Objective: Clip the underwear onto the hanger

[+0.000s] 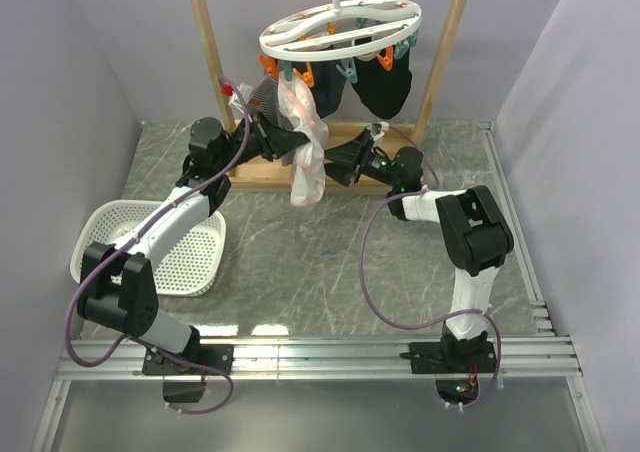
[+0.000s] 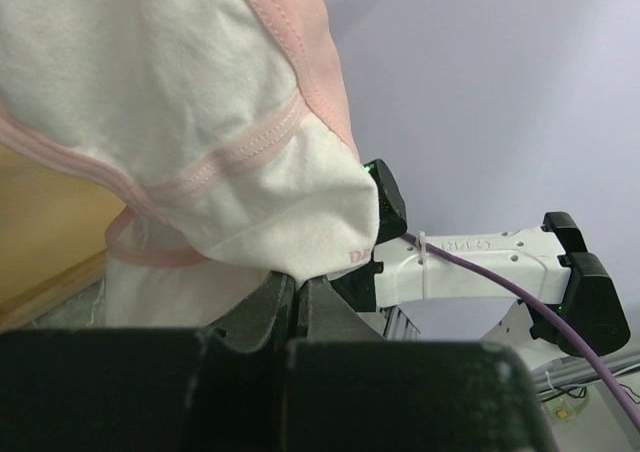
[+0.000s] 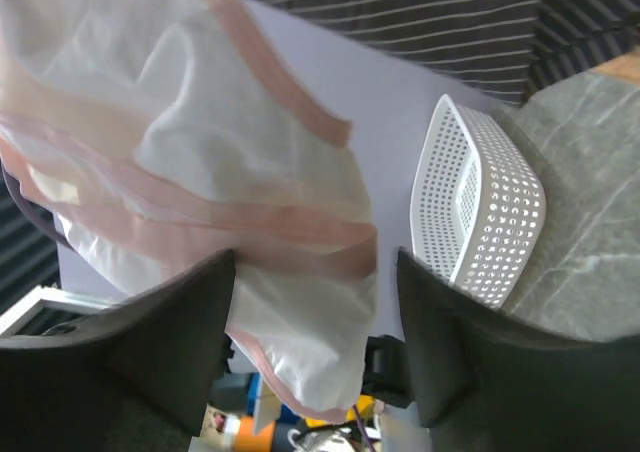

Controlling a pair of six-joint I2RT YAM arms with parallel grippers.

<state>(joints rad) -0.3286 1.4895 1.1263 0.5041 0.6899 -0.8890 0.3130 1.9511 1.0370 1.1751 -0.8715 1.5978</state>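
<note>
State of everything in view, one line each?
underwear: hanging under the hanger, clip hold unclear
hanger: hooked on wooden rack, dark garments clipped
left gripper: shut on underwear
right gripper: open, underwear between fingers
basket: upright on table

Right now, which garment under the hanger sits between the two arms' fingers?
The white, pink-trimmed underwear, hanging low in front. The dark garments hang higher, behind it.

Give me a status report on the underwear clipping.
Left gripper shut on the underwear. Right gripper open at the fabric. It hangs under the hanger; clip hold unclear. Dark garments on neighbouring clips.
</note>
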